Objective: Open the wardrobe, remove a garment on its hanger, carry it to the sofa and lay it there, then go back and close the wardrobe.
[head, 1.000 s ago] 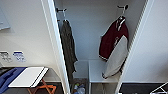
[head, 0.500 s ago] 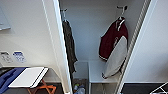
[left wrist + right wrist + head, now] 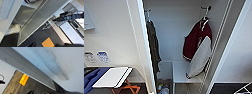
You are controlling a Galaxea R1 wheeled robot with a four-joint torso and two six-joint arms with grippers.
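Head view shows the tall white wardrobe (image 3: 144, 47) with its doors open, so the maroon jacket with white sleeves (image 3: 197, 47) hangs on its hook inside, easy to reach, and I cannot tell if the grippers are squeezed or loose.

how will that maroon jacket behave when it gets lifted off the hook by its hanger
The maroon jacket looks soft: its white sleeve droops, so it will probably sway and fold. The hanger should keep the shoulders in shape. The sleeve end resting near the white shelf may drag.
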